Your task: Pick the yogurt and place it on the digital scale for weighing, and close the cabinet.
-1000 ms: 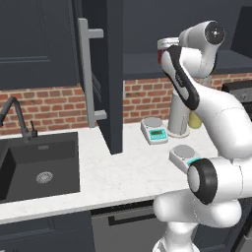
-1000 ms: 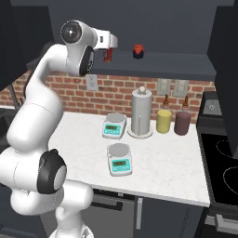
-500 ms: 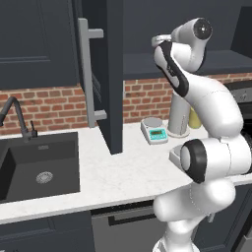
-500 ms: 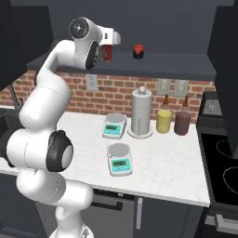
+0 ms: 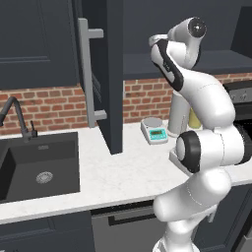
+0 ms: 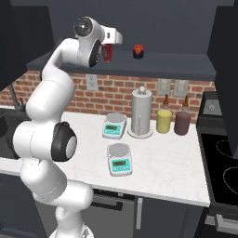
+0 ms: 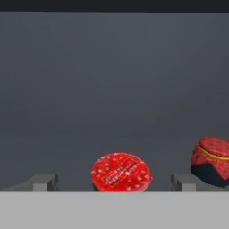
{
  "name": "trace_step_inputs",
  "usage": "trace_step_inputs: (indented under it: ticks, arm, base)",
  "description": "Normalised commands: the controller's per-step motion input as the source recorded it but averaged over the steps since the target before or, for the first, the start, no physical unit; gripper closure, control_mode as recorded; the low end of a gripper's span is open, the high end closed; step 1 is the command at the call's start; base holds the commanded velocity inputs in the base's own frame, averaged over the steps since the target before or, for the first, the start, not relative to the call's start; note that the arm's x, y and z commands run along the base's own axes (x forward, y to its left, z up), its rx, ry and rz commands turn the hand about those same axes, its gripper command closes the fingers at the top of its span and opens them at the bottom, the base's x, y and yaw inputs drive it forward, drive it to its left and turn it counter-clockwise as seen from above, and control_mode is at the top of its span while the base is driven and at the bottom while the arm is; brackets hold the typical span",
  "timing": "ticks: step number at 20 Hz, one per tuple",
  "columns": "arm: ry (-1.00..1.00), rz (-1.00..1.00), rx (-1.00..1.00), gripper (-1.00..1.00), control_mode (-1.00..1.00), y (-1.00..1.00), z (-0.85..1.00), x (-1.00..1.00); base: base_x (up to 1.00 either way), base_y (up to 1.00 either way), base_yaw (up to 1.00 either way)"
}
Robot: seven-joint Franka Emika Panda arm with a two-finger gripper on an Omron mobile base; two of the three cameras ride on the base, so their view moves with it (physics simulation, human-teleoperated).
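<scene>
The yogurt, a small red cup, stands on the open cabinet's shelf; the hand view shows its round red lid. My gripper is open and still above the cup, the fingertips not yet down beside it. From the right base view the gripper reaches into the cabinet at the yogurt. The digital scale, turned diagonally, lies on the white counter in front of a look-alike scale. The cabinet's left door stands open.
A squat red-and-black jar sits on the shelf just right of the yogurt. A paper-towel holder, a yellow jar and a dark jar line the brick wall. The sink lies left, the stove right.
The arm has swung forward and left toward the cabinet shelf, bringing the hand in above the yogurt. The jaws stayed open and the cup has not moved.
</scene>
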Motion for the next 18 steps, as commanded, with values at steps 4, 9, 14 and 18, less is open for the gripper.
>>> trace_step_inputs:
  ticks: [4,9,14,18]
  arm:
    - [0.00,0.00,0.00,-1.00,-1.00,0.00,-0.33,0.05]
    - [0.00,0.00,0.00,-1.00,-1.00,0.00,-0.29,0.13]
    - [0.00,0.00,0.00,-1.00,-1.00,0.00,-0.01,0.40]
    - [0.00,0.00,0.00,-1.00,-1.00,0.00,-0.02,0.32]
  base:
    - [0.00,0.00,0.00]
    - [0.00,0.00,0.00]
    - [0.00,0.00,0.00]
    - [0.00,0.00,0.00]
